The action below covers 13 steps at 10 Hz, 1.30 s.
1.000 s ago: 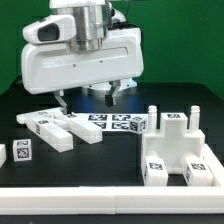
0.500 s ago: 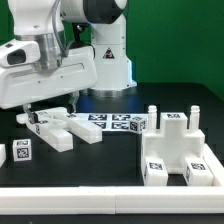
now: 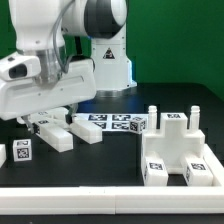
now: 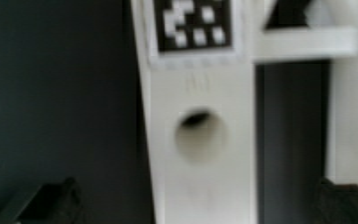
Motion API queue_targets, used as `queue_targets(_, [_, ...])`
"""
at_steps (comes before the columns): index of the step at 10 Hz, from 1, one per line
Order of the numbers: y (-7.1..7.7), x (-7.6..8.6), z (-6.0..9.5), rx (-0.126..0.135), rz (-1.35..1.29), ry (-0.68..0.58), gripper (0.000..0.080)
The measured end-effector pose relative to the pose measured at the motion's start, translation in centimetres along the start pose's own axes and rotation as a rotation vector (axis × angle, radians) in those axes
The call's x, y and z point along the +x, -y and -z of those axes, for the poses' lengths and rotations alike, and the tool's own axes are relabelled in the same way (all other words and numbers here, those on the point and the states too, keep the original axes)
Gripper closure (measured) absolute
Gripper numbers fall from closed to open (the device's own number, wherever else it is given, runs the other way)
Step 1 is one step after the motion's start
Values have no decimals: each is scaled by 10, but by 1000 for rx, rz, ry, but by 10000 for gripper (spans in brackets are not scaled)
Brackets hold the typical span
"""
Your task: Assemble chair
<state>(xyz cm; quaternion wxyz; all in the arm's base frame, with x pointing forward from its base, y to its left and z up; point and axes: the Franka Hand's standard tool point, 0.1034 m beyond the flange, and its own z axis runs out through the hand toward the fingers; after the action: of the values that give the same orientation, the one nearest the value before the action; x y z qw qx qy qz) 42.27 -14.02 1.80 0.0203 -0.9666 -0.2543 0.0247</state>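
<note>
Arm [image 3: 45,88] lower now; jaws wide apart.

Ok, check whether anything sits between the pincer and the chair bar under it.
Nothing visible does. The open pincer hangs right over the white bar with the hole, and the wrist view shows nothing lying on that bar.

The arm [image 3: 88,22] bends over and down, and its wrist is tilted so the broad white hand housing [image 3: 45,88] slopes toward the exterior view's left. Below it the gripper [image 3: 47,116] points downward with its jaws spread wide apart. Two dark fingertips show blurred in the wrist view.
</note>
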Motion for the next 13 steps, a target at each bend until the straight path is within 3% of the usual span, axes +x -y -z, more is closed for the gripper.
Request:
queue_targets(1, [2,-3,-9,0,0,9,150])
queue_targets(3, [3,-3,-10,2,0,12,150])
queue_targets(6, [3,-3,-10,1,0,12,518])
queue_targets(8, [3,-2,-10,3,-59,12,518])
queue_targets(10, [4,12,-5,4,-368,1,518])
queue_targets(13, [6,18,-9,35,-762,-13,518])
